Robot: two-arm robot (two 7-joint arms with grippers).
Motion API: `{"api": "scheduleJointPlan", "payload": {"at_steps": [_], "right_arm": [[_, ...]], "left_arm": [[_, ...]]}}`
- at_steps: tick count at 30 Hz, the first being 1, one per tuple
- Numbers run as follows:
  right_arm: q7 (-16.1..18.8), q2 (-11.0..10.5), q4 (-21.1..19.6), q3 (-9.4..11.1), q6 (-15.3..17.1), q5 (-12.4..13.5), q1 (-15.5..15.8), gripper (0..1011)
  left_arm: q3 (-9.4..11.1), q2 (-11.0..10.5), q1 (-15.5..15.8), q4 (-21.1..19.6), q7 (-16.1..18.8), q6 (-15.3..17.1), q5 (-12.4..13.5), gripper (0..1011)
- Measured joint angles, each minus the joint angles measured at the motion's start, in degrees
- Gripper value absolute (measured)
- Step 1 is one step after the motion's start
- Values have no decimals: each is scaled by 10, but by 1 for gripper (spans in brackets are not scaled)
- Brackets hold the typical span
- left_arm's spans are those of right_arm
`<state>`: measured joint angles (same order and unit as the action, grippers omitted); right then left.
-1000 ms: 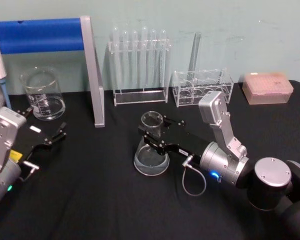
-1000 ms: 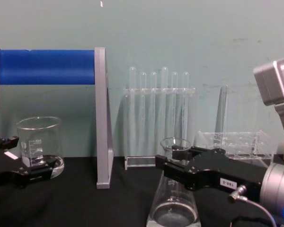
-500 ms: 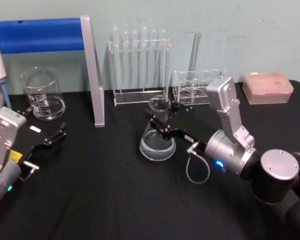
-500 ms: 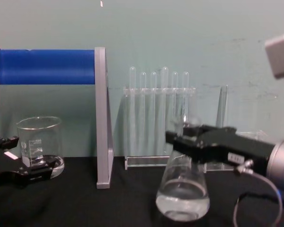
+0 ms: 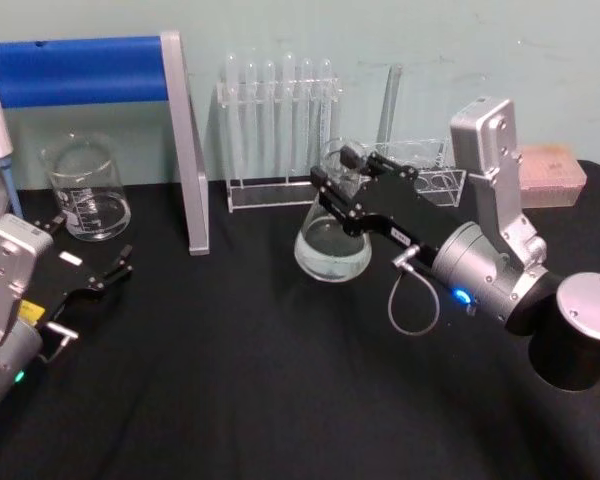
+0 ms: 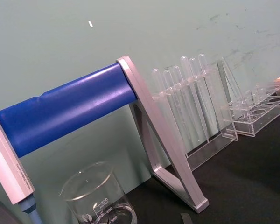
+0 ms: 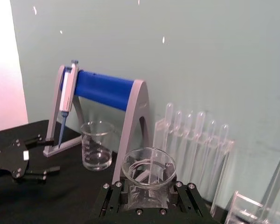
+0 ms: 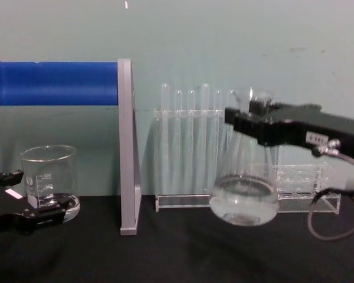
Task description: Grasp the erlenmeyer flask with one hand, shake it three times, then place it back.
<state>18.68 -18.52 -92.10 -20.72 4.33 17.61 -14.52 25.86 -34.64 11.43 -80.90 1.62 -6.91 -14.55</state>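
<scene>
We see the right hand (image 5: 346, 176) clamped on the erlenmeyer flask (image 5: 332, 246) neck. The flask sat on the tabletop (image 5: 230, 380) a second ago and is now lifted clear, so shaking comes next. The left hand (image 5: 88, 274) is parked wide at far left.

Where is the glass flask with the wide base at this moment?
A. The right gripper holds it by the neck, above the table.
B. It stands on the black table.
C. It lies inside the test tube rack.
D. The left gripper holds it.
A: the right gripper is closed on the neck of the flask, and the chest view shows its base hanging clear of the table.
</scene>
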Motion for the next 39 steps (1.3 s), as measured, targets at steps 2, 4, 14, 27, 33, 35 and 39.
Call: {"api": "scheduleJointPlan", "payload": {"at_steps": [2,4,14,27,33,35,39], "right_arm": [[-3,-1,-8,2,1,-2,2,450],[-7,-1,-16,5,1,-6,5,450],[-15,5,-21,12,5,-17,9,450],[-12,11,-14,14,6,-20,9,450],[-4,14,-12,5,9,-22,9,450],[-1,15,-12,1,10,-22,9,450],[7,17,-14,-14,12,-25,10,450]], "left_arm": [[0,0,0,0,0,0,0,1001],[0,0,0,0,0,0,0,1001],[0,0,0,0,0,0,0,1001],[0,0,0,0,0,0,0,1001],[0,0,0,0,0,0,0,1001],[0,0,0,0,0,0,0,1001],[0,0,0,0,0,0,0,1001]]}}
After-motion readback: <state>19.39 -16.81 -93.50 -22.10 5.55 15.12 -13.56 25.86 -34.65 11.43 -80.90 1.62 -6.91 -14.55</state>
